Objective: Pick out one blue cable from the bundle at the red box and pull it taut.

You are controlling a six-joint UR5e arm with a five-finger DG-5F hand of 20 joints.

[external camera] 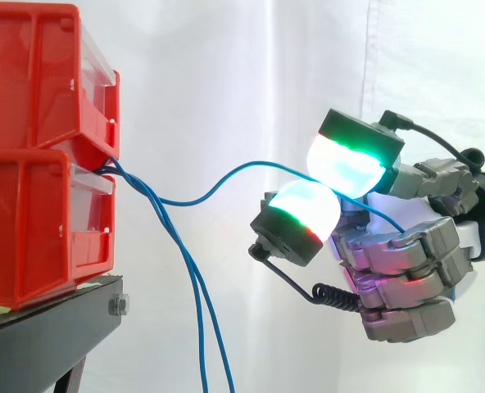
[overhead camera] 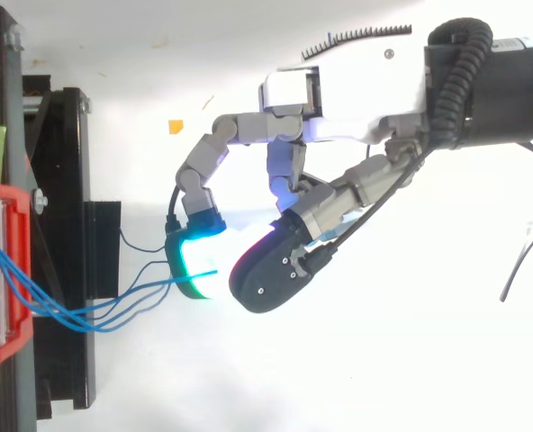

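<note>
Several thin blue cables come out of the gap between the two stacked red bins (external camera: 38,147) at the left. One blue cable (external camera: 226,175) sags, then rises to my hand (external camera: 406,262), where it passes between two glowing fingertips (external camera: 349,164) that pinch it. From above, this cable (overhead camera: 158,286) ends at the green-rimmed pad of the hand (overhead camera: 338,126). It hangs in a slack curve. The other blue cables (external camera: 197,311) drop straight down below the bins.
The bins rest on a black stand (external camera: 46,336) at the left, seen from above as a dark frame (overhead camera: 64,180). A white curtain lies behind. A small orange scrap (overhead camera: 176,126) lies near the stand.
</note>
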